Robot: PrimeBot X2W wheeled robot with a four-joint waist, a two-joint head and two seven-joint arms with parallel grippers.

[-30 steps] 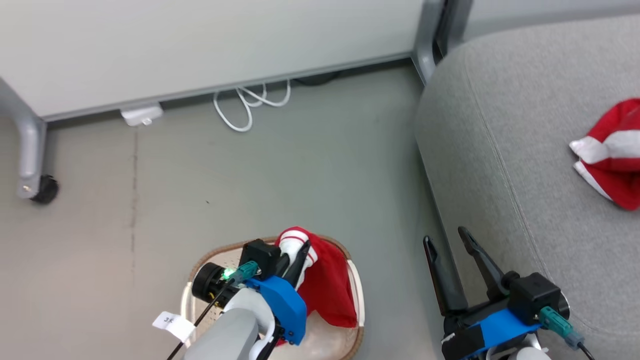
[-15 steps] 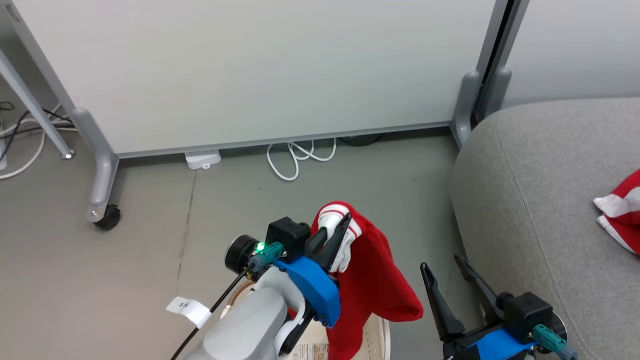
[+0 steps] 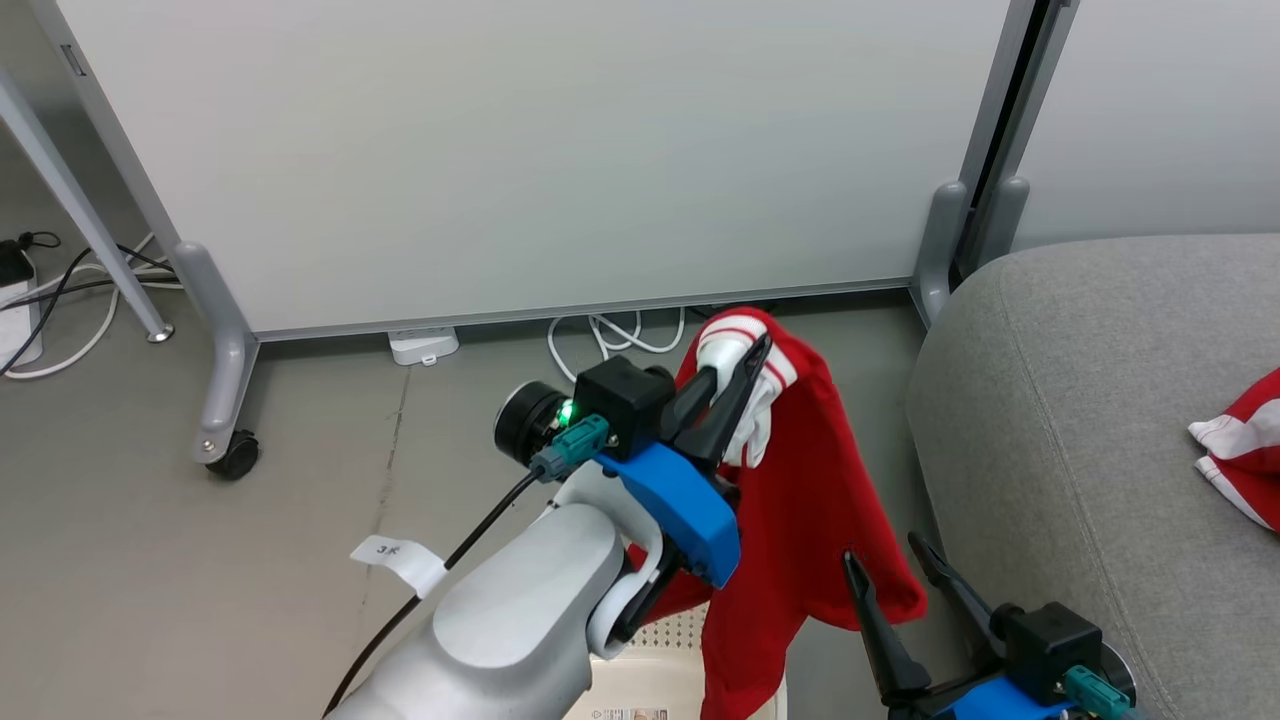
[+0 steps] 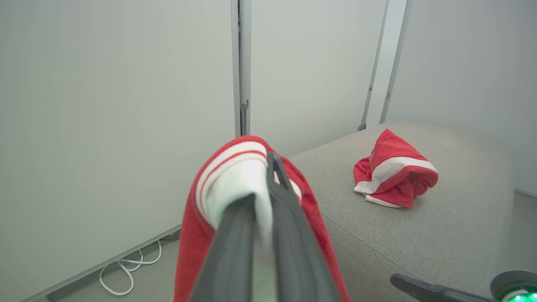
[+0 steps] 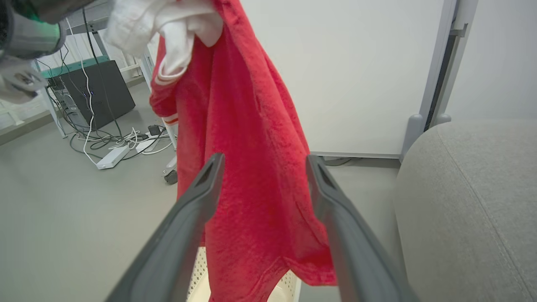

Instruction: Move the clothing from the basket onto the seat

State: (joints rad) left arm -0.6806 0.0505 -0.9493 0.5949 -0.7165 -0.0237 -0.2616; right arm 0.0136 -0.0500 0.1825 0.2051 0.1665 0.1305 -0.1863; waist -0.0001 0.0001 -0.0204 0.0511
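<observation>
In the head view the left jaws are clamped shut on the white-trimmed edge of a red garment (image 3: 800, 480), held up over the floor between the basket (image 3: 672, 640) and the grey seat (image 3: 1100, 420); the cloth hangs long, its lower end dropping across the basket; a second red garment (image 3: 1240, 455) already lies on the seat, well apart; the right jaws stand wide and empty at the lower right, just beside the hanging cloth. To carry it well, the arm should probably rise until the hem clears the seat's rounded edge, then travel well over the cushion before letting go, so that nothing slides off; the right jaws had best first close on the cloth and take it over from the left ones. The basket is mostly hidden behind the left arm (image 3: 520, 630) and cut by the bottom edge, so whether more clothing lies inside cannot be told. In the left wrist view the closed jaws pinch the white band, with the seat and the lying garment beyond; the lower cloth is out of frame. In the right wrist view the wide jaws frame the hanging garment, apparently without touching it; a corner of the basket shows beneath.
</observation>
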